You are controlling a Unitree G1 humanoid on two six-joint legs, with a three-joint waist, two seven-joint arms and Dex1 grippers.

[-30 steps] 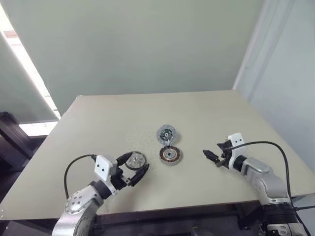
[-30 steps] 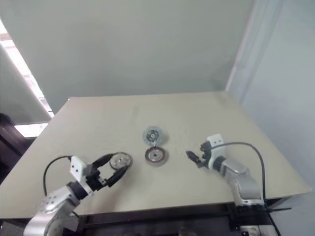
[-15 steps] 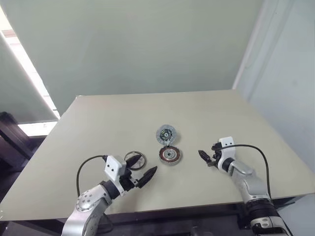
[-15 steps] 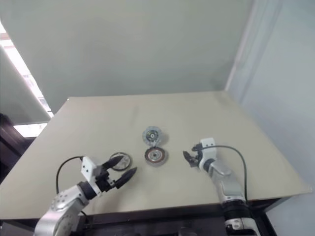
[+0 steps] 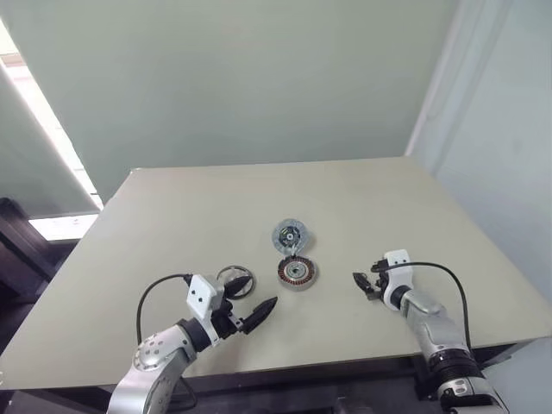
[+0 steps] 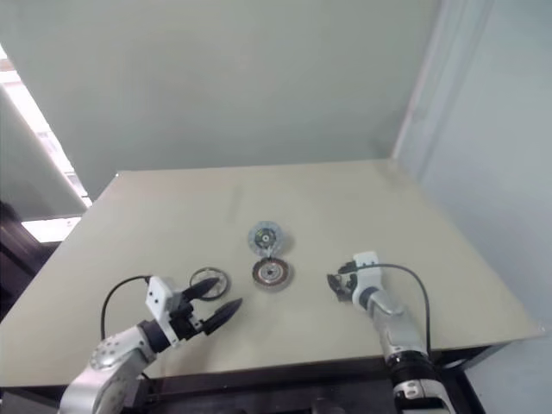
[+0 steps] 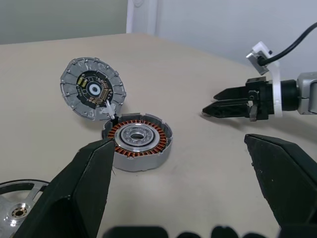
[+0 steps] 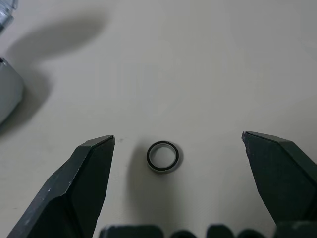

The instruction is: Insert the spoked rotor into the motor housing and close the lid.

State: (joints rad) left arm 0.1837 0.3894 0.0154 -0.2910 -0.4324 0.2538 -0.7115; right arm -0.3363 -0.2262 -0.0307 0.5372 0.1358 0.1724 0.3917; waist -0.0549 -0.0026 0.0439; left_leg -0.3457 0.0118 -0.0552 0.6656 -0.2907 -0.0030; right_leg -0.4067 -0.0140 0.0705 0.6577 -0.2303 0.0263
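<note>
The motor housing (image 5: 296, 272) sits mid-table, its copper windings facing up. The grey-blue lid (image 5: 291, 235) stands tilted just behind it, touching its rim. The spoked rotor (image 5: 235, 281) lies flat to the housing's left. My left gripper (image 5: 248, 297) hovers open beside the rotor and points toward the housing (image 7: 138, 144), holding nothing. The lid (image 7: 93, 89) and the rotor's edge (image 7: 17, 210) also appear in the left wrist view. My right gripper (image 5: 361, 283) is low over the table to the right of the housing, open and empty.
A small black-rimmed ring (image 8: 163, 157) lies on the table between the right gripper's fingers (image 8: 89, 183). The beige table (image 5: 172, 216) stretches far behind both arms. A wall rises behind the far edge.
My right gripper has sunk toward the table, to the right of the housing. The left gripper has edged slightly right and down beside the rotor. Both stay open.
</note>
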